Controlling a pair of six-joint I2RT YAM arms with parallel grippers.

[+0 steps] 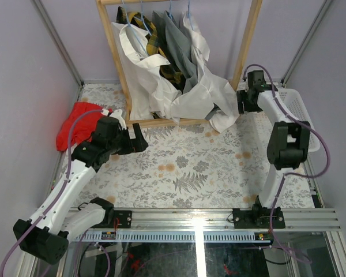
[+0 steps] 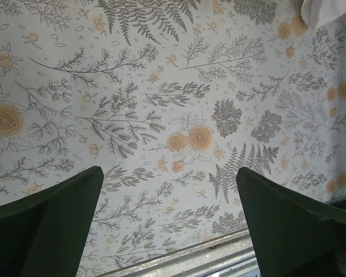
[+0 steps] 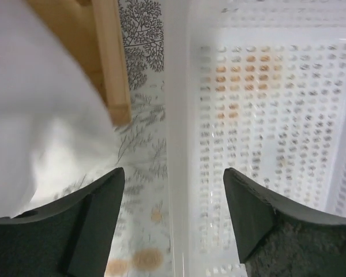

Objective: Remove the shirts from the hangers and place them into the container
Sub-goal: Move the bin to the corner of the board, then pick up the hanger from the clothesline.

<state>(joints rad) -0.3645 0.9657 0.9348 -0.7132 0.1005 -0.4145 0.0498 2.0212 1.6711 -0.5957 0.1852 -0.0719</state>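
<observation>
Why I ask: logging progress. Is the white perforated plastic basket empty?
Empty where visible: the white perforated plastic basket shows only bare mesh floor.

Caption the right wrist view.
Open right gripper above rim of white perforated plastic basket; white shirt and wooden rack post at left.

Pale lilac walls (image 1: 23, 57), floral table cover (image 1: 190, 167), perhaps cloth
</observation>
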